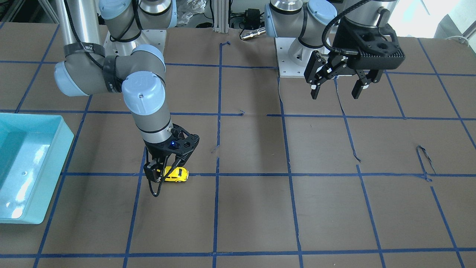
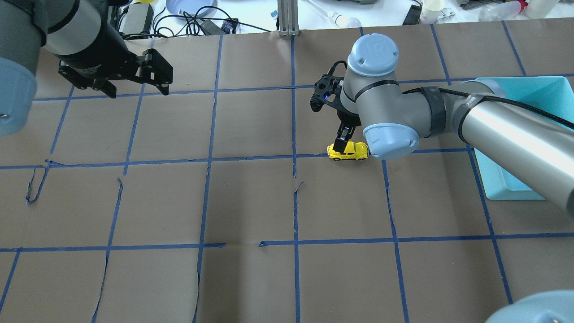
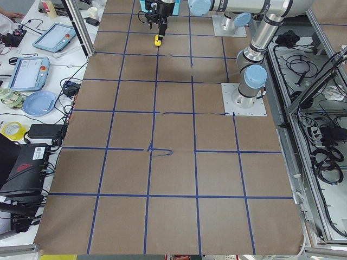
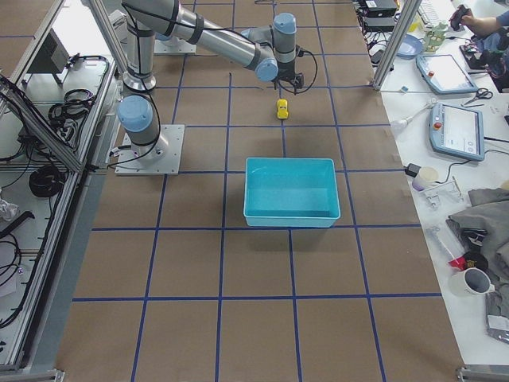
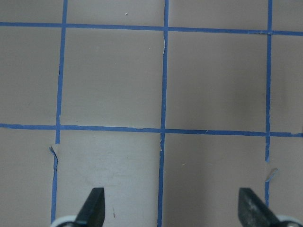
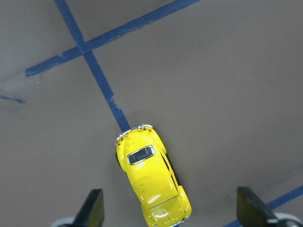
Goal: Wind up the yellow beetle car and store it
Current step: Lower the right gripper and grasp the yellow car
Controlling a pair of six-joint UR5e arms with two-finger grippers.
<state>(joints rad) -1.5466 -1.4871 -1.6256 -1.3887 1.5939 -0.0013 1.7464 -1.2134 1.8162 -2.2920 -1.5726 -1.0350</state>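
Right tool [image 1: 165,175] held a little above the worktop [image 1: 260,208], spread wide, gripping nothing. Below its fingers [image 6: 92,208], touching neither: the car [image 6: 151,182], wheels down, nearer one finger than the other, skewed a little to the closing line, tail end pointing out ahead of the tool. Left tool [image 1: 337,90] well apart on the far side, raised, likewise wide open and empty.

Looks like the approach to a first grip, winding not yet begun. To do it well: square the wrist to the car's long axis, centre over the body, then close on the two flanks low down, below the rounded roof; glossy curved paint likely to squirt out of a high pinch. Close gently: tiny and probably light, so apt to skid sideways if met by one finger first. For winding, probably press the wheels down and draw backward in a straight line, with grip light enough to let them turn.

Room: bare brown paper all round the tool, plenty of free run in every direction. Blue tape [image 6: 106,90] with a torn nick running right up to the tail, so better to pick a drag path off it. Bin [image 4: 288,161] well off on the tool's outer side, away from the left tool, open-topped, with an unobstructed run across. Lift clear of its wall before letting go.
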